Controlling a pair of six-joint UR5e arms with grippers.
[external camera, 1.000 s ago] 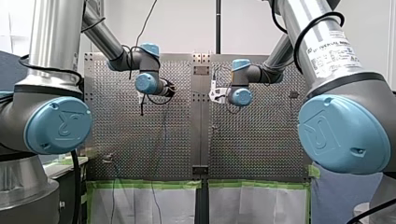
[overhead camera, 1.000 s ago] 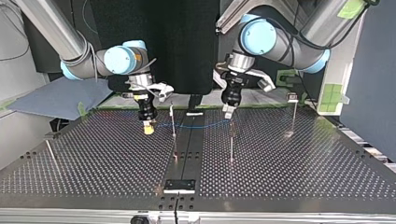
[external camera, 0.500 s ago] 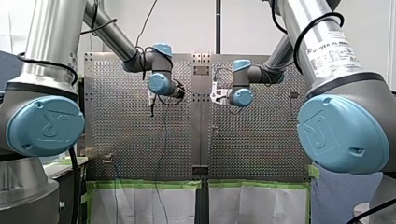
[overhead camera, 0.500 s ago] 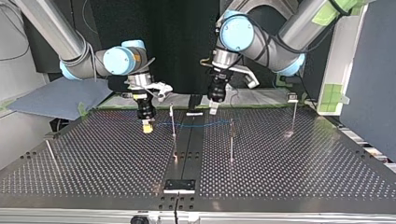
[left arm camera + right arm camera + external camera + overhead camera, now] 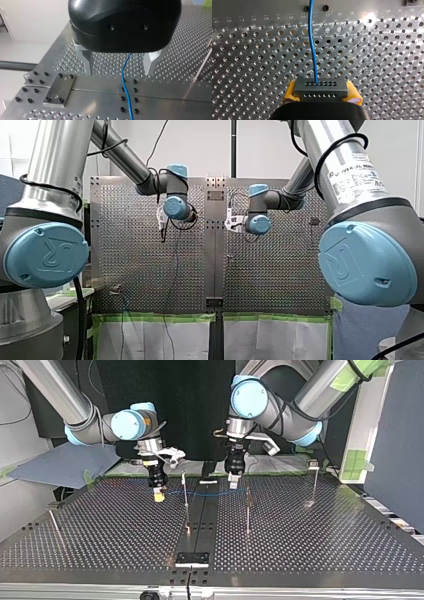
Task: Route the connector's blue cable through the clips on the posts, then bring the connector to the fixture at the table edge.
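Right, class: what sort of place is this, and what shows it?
Probably a robotics lab bench: my left arm and my right arm reach over a perforated metal table with thin posts, and a blue cable runs from a connector.

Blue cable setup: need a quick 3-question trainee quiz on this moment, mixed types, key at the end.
1. True or false: my right gripper is shut on the connector.
2. In the left wrist view, the blue cable runs: A) between the open fingers of my left gripper; B) wrapped round one finger; C) nowhere in sight.
3. Fill in: my right gripper's pads are ____ in colour.
Key: 1 true; 2 A; 3 yellow.
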